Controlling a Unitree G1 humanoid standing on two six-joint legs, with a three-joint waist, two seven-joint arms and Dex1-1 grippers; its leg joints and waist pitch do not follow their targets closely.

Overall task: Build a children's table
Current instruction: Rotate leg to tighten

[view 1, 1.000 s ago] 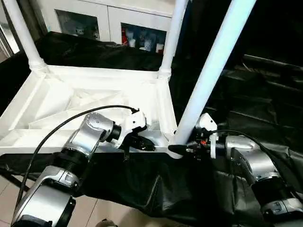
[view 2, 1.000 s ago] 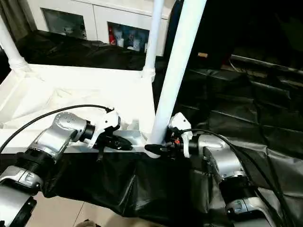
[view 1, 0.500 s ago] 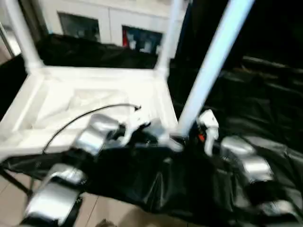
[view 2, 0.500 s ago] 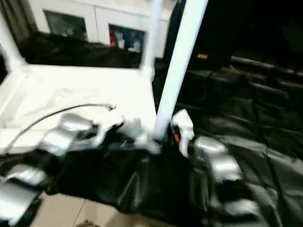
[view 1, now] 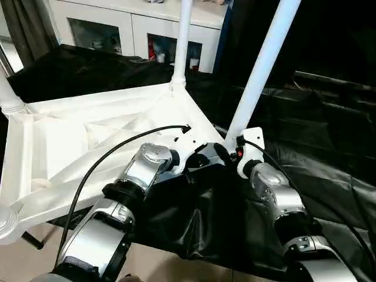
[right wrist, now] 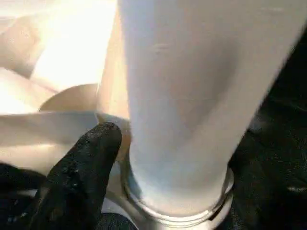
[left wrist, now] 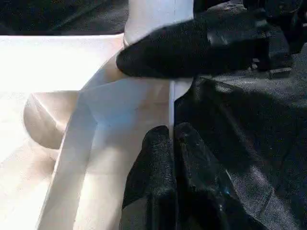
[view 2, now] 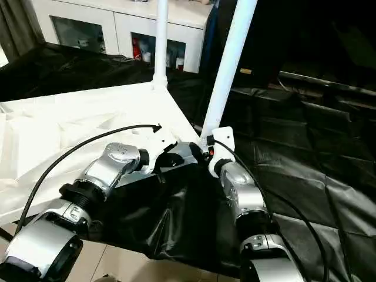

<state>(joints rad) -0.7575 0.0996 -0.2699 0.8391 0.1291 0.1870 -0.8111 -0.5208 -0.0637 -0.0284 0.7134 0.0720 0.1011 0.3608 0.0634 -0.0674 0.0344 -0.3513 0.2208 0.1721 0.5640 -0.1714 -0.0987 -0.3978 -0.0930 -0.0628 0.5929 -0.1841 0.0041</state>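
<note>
The white table top (view 1: 76, 135) lies upside down, ribs up, turned at an angle on the black-draped table. Its legs stand in the corner sockets: a far leg (view 1: 181, 41), one at the left edge (view 1: 7, 100) and a near-left socket (view 1: 6, 223). The near-right leg (view 1: 261, 70) rises from the corner between my grippers. My left gripper (left wrist: 171, 139) is shut on the top's thin rim (left wrist: 171, 103) beside that corner. My right gripper (view 1: 230, 147) holds that leg's base (right wrist: 192, 120), with one finger (right wrist: 86, 158) against the socket and the other hidden.
Black cloth (view 1: 329, 135) covers the work table to the right and behind. A white cabinet (view 1: 129, 29) with glass doors stands at the back. Tiled floor (view 1: 23, 264) shows below the table's near edge. A black cable (view 1: 100, 170) loops over my left forearm.
The table top has swung round, so its held corner now sits further from me and the far legs sit further left. Both grippers kept their hold. The camera also shifted.
</note>
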